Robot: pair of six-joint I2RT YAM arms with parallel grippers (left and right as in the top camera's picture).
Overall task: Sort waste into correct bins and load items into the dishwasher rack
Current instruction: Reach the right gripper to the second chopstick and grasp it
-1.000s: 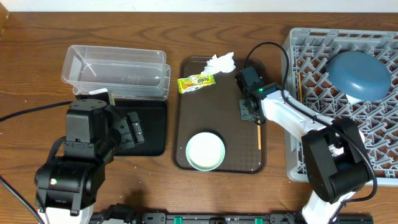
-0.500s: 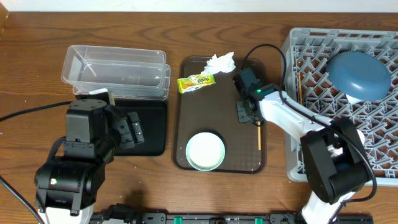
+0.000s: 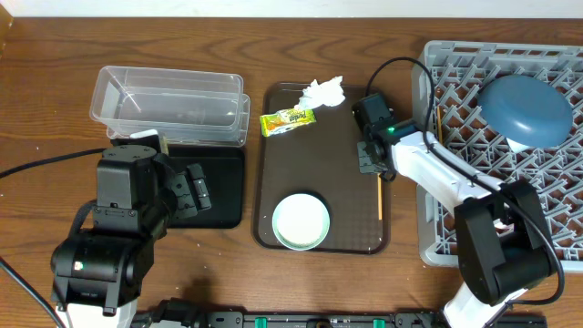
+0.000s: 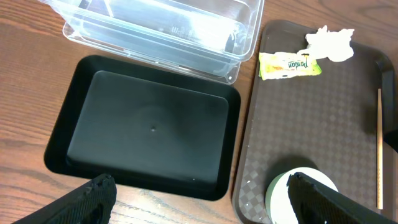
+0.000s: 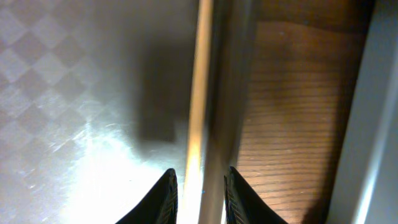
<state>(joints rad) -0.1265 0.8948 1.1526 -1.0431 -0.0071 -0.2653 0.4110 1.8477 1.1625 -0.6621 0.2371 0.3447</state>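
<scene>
Clearly, we see a thin pale chopstick [image 3: 379,199] lying near-to-far. Right gripper [image 5: 198,180] straddles it, jaws slightly parted.

Probably a robotics lab staging kitchen cleanup: a grey dishwasher rack [image 3: 455,64] and a brown serving tray [image 3: 337,173] are sitting on a wooden table [image 3: 46,118].

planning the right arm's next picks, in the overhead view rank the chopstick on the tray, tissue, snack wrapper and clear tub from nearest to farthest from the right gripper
From the right gripper:
1. chopstick, at the right edge of the brown tray, right beside the gripper.
2. tissue and snack wrapper, at the tray's far end; too close to call.
3. clear tub, off the tray, far to the left.
</scene>
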